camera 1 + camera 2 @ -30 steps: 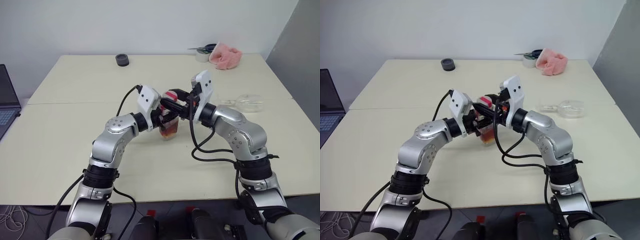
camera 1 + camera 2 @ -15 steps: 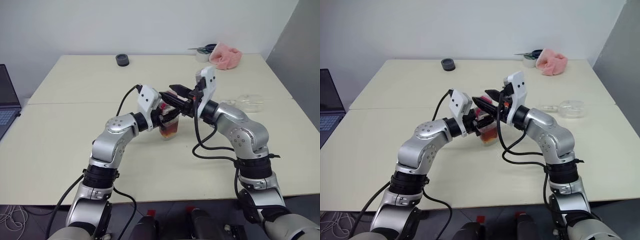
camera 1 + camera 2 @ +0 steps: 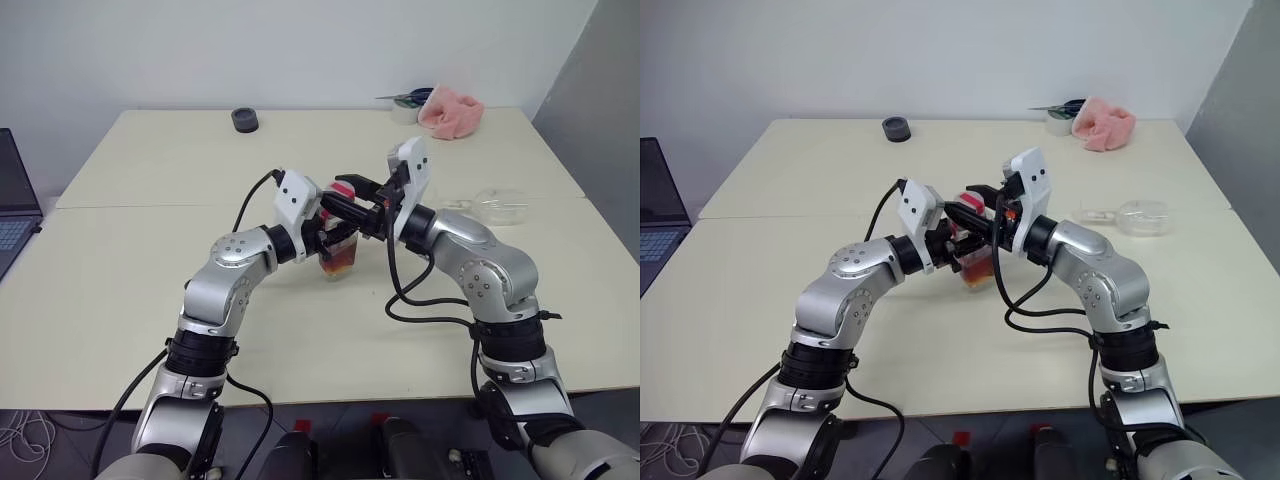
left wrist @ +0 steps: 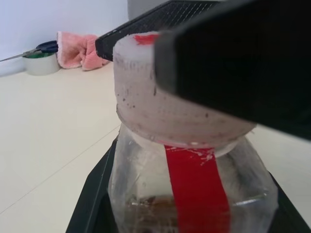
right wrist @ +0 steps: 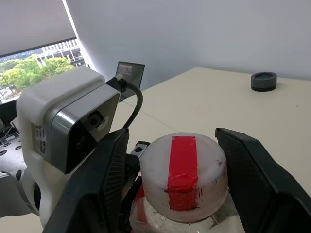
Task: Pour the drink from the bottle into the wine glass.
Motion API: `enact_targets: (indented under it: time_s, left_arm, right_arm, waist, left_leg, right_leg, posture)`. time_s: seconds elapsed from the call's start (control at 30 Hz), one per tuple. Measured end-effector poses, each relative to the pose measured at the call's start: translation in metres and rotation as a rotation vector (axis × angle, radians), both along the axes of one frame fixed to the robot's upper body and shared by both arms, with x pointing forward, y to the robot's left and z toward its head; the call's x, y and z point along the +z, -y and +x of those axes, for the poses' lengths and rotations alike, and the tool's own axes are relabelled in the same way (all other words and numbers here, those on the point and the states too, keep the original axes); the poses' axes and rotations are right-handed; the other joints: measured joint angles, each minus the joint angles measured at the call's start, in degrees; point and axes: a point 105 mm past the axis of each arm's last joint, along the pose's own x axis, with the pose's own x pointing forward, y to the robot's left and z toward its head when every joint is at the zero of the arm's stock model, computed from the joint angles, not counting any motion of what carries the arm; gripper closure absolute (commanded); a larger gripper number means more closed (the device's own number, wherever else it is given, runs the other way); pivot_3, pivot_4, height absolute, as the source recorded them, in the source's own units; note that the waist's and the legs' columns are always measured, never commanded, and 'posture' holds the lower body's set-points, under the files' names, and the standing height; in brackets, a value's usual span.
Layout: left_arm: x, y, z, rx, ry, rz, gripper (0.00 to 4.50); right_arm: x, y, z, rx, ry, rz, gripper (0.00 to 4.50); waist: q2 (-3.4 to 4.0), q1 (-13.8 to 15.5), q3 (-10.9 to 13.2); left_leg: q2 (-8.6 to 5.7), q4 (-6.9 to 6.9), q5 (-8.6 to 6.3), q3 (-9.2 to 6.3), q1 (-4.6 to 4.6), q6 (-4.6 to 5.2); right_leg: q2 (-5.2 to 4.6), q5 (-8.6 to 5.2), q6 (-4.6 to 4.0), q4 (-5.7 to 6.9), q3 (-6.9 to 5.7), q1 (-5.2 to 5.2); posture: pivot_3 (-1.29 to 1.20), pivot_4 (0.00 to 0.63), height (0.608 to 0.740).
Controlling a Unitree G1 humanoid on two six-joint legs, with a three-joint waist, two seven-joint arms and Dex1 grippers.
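My left gripper is shut on the body of the clear squarish bottle, held upright just above the table at its centre. The reddish-amber drink fills its lower part. A red strip runs down the bottle's side and over its whitish cap. My right gripper reaches in from the right at cap height, open, its fingers standing close on each side of the cap. The wine glass lies on its side at the right of the table.
A pink cloth and a tape roll with scissors sit at the table's far right corner. A small black round object rests at the far edge. A laptop stands off the left side.
My right gripper was at the cap, lifted a little half a second ago, and has come back down around the cap. The left gripper and bottle stayed still.
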Motion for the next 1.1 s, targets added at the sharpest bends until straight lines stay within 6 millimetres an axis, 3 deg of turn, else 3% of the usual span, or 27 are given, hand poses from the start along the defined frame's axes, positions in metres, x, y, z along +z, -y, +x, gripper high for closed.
enact_targets:
  time_s: [0.07, 0.53, 0.67, 0.8, 0.93, 1.1]
  left_arm:
    - [0.000, 0.000, -0.001, -0.005, -0.002, 0.002, 2.71]
    - [0.001, -0.003, -0.008, -0.021, 0.005, 0.028, 2.71]
    - [0.011, -0.005, -0.035, -0.127, 0.022, 0.043, 2.71]
    - [0.039, -0.007, -0.070, -0.306, 0.017, 0.000, 2.71]
    - [0.057, -0.009, -0.091, -0.457, -0.010, -0.026, 2.71]
    - [0.052, -0.009, -0.097, -0.514, -0.052, 0.019, 2.71]
  right_arm:
    - [0.000, 0.000, 0.000, -0.003, 0.002, -0.001, 2.57]
    - [0.002, 0.000, -0.004, 0.042, 0.005, -0.011, 2.57]
    - [0.016, 0.001, -0.025, 0.239, -0.005, -0.044, 2.57]
    - [0.046, 0.001, -0.052, 0.485, -0.009, -0.060, 2.57]
    - [0.065, 0.000, -0.070, 0.635, -0.032, -0.050, 2.57]
    - [0.063, 0.003, -0.072, 0.693, -0.077, -0.034, 0.92]
  waist:
    - [0.00, 0.0, 0.0]
    - [0.01, 0.0, 0.0]
    - [0.04, 0.0, 0.0]
    - [0.07, -0.1, 0.1]
    - [0.07, 0.0, 0.1]
    - [0.07, 0.0, 0.1]
  left_leg:
    - [0.00, 0.00, 0.00, 0.00, 0.00, 0.00]
    - [0.00, -0.01, 0.00, 0.00, 0.00, 0.00]
    - [0.00, -0.01, -0.01, -0.01, -0.02, 0.01]
    - [0.03, -0.03, -0.02, -0.03, 0.01, 0.04]
    - [0.02, 0.00, -0.02, -0.08, 0.06, 0.05]
    - [0.02, 0.01, -0.02, -0.07, 0.04, 0.04]
  right_leg:
    - [0.00, 0.00, 0.00, 0.00, 0.01, 0.00]
    - [0.00, 0.00, 0.00, 0.00, 0.01, 0.00]
    - [0.00, 0.00, 0.00, -0.04, 0.00, 0.01]
    - [0.02, -0.01, 0.00, -0.04, -0.04, 0.04]
    - [0.03, -0.01, 0.00, -0.06, -0.09, 0.16]
    - [0.02, -0.01, 0.00, -0.06, -0.08, 0.13]
  posture:
    - [0.00, 0.150, 0.740]
    - [0.00, 0.150, 0.740]
    - [0.00, 0.150, 0.740]
    - [0.00, 0.150, 0.740]
    - [0.00, 0.150, 0.740]
    - [0.00, 0.150, 0.740]
